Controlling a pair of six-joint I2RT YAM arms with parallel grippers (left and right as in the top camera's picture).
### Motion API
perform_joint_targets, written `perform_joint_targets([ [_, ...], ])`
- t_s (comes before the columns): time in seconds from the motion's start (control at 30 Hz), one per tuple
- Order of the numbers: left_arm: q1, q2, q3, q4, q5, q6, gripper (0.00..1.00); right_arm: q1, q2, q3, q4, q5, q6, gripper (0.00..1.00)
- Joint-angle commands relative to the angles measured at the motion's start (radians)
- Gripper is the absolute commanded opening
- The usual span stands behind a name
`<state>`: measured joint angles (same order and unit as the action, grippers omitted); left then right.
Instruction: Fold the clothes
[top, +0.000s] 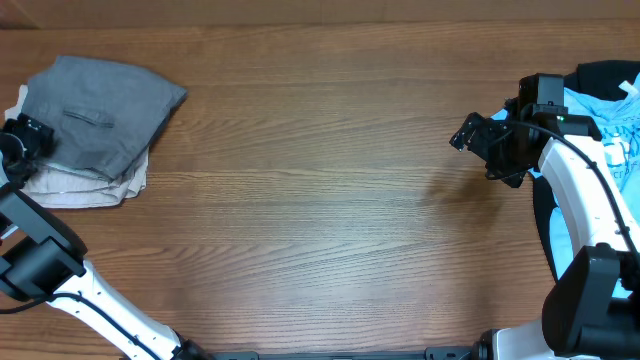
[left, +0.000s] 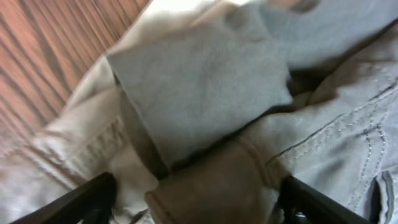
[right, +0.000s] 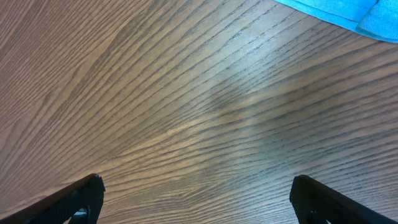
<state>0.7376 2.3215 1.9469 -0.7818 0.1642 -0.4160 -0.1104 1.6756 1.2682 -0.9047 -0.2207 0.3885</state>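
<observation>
**Grey shorts folded in the far-left corner, both sets of fingers released**

The tabletop (top: 320, 220) is a warm brown wood with long grain running across it, and it shows in all three views. A soft shadow falls on the wood just left of the right arm.

The grey shorts (top: 95, 115) lie folded at the far-left corner of the tabletop, their slit pocket (top: 88, 118) facing up. They rest on top of a pair of beige shorts (top: 85, 188), whose edges stick out below and to the left of the grey cloth.

The left fingers (left: 87, 200) hang at the left side of this pile. In the left wrist view they stand spread wide, with a grey fold and a bunched beige seam lying between and beyond them. The cloth is not pinched as far as can be seen, so they are released.

The right fingers (right: 78, 198) are also spread wide and hold nothing. Only bare wood shows between them. They hover near the right side of the tabletop, well apart from the shorts. Just beside them, at the right edge, lies a light-blue cloth (top: 600, 110) bordered by dark fabric (top: 605, 70). A corner of that blue cloth shows at the top right of the right wrist view.
</observation>
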Motion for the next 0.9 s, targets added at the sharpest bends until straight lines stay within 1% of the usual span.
perform_joint_targets([
  [0.0, -0.004, 0.014, -0.021, 0.029, 0.064, -0.031, 0.75, 0.001, -0.005, 0.007, 0.005, 0.003, -0.003, 1.0],
  [0.07, -0.003, 0.012, -0.011, 0.034, 0.082, -0.03, 0.68, 0.001, -0.005, 0.007, 0.005, 0.003, -0.003, 1.0],
  [0.17, -0.003, 0.005, 0.003, 0.035, 0.089, -0.029, 0.66, 0.001, -0.005, 0.007, 0.005, 0.003, -0.003, 1.0],
  [0.37, -0.003, -0.024, 0.028, 0.039, 0.086, -0.009, 0.69, 0.001, -0.005, 0.007, 0.005, 0.003, -0.003, 1.0],
  [0.57, -0.003, -0.051, 0.037, 0.04, 0.013, 0.012, 0.76, 0.001, -0.005, 0.007, 0.005, 0.003, -0.003, 1.0],
  [0.67, -0.003, -0.051, 0.029, 0.041, -0.003, 0.02, 0.77, 0.001, -0.005, 0.007, 0.005, 0.003, -0.003, 1.0],
  [0.8, -0.004, -0.05, 0.023, 0.058, -0.018, 0.019, 0.73, 0.001, -0.005, 0.007, 0.005, 0.003, -0.003, 1.0],
  [0.87, -0.004, -0.05, 0.023, 0.072, -0.017, 0.02, 0.65, 0.001, -0.005, 0.007, 0.005, 0.003, -0.003, 1.0],
])
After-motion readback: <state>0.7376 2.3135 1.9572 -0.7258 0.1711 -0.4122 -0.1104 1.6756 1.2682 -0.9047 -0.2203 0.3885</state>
